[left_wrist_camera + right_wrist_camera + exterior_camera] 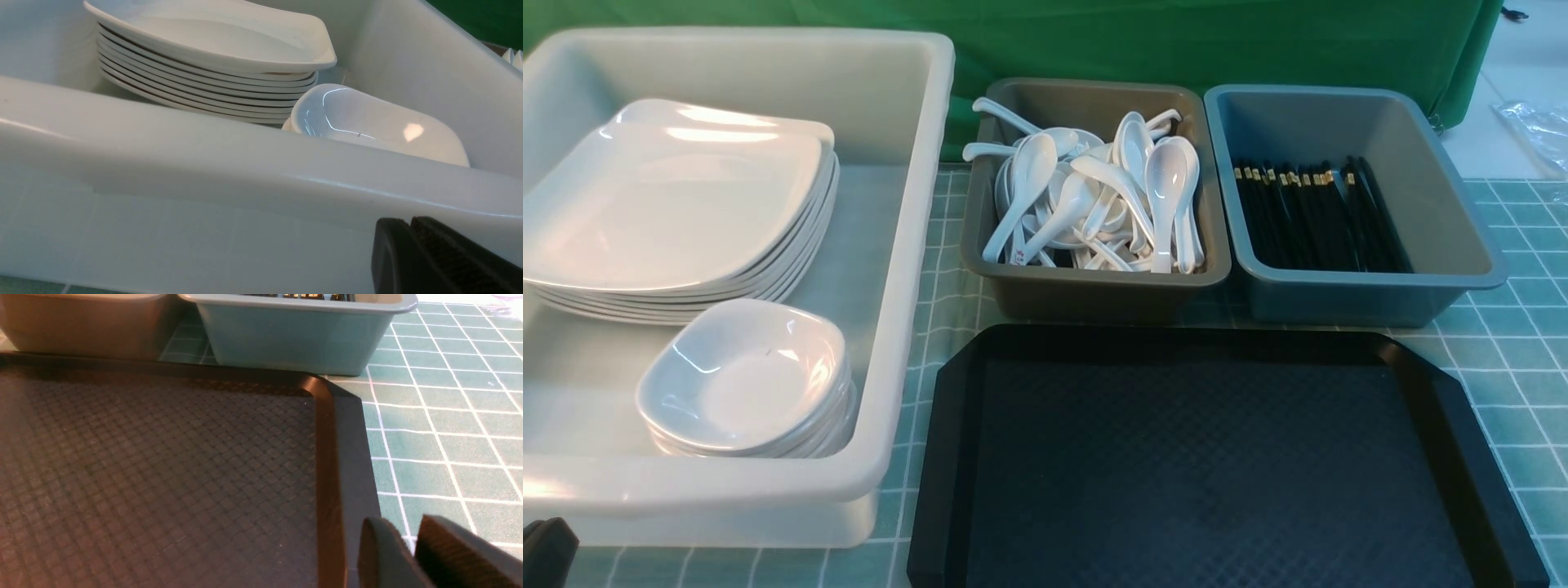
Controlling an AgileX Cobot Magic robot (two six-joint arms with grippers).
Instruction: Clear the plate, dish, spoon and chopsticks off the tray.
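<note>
The black tray (1201,457) lies in front of me with nothing on its diamond-textured surface (163,465). A white plate (678,204) tops a stack in the white tub (907,245). A small dish (747,371) tops a lower stack beside it. White spoons (1094,196) fill the brown tub, and black chopsticks (1311,216) lie in the grey-blue tub. My left gripper (410,221) is shut and empty, low outside the white tub's near wall (204,151). My right gripper (402,524) hangs over the tray's right rim, jaws slightly apart with nothing between them.
The brown tub (1094,286) and the grey-blue tub (1339,298) stand side by side just behind the tray. A green checked cloth (1519,343) covers the table, with a green backdrop behind the tubs. The white tub stands to the tray's left.
</note>
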